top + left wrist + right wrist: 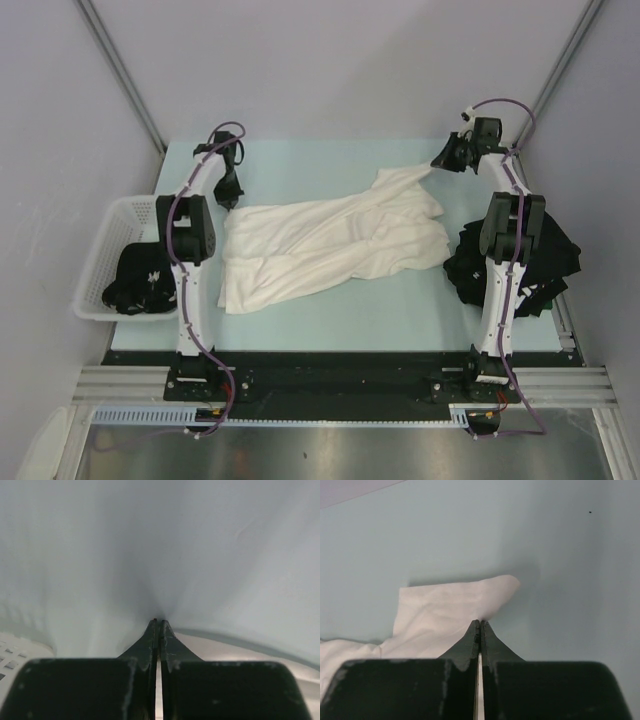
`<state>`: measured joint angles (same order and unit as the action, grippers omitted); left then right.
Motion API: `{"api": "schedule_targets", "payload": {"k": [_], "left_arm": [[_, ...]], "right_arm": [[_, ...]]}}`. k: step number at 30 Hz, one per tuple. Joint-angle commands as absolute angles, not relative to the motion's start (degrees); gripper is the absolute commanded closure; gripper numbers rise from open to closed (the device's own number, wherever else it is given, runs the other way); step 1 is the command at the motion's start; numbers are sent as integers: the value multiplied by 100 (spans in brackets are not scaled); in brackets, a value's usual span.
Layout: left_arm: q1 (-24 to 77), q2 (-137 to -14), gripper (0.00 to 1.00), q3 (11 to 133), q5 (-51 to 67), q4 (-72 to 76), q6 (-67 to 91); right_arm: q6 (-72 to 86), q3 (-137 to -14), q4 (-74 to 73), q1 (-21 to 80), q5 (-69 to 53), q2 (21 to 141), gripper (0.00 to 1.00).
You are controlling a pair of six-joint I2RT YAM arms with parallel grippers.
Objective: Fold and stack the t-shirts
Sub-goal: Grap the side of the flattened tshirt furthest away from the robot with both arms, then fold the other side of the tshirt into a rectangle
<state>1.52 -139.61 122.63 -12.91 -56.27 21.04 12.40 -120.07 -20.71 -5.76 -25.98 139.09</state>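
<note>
Both closed on the cream-white t-shirt (330,240), left gripper (158,622) and right gripper (480,622) were spreading it; next seemingly needed an even outward pull

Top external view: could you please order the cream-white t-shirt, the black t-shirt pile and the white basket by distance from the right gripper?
1. The cream-white t-shirt, mid-table, its corner pinched in the right gripper.
2. The black t-shirt pile, at the right edge, beside that arm.
3. The white basket, at the far left edge.
</note>
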Motion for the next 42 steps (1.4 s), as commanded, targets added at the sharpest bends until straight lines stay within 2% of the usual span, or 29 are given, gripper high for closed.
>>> {"api": "schedule_targets", "payload": {"k": [1,13,24,37,42], "left_arm": [[105,-13212,100,12120,-1327,-5555,2215],[105,-12050,100,11830,-1582,-5502,1907],[158,-11295,100,11005,-1275,-5607,1802],[202,-10582,100,10169,-1476,-5975,1617],[202,-10266,100,9871,-1196,-6117,1687]], "right_arm": [[1310,-12006,-1820,-615,-2654,13351,100],[1108,-12015,-1898,-624,-2531,12789,100],[1037,-11207,-2003,-721,-2356,12085,100],[949,-11144,-3452,-747,-1916,11672,100],[1116,-11241,-4130,-738,-1925,11681,100]]}}
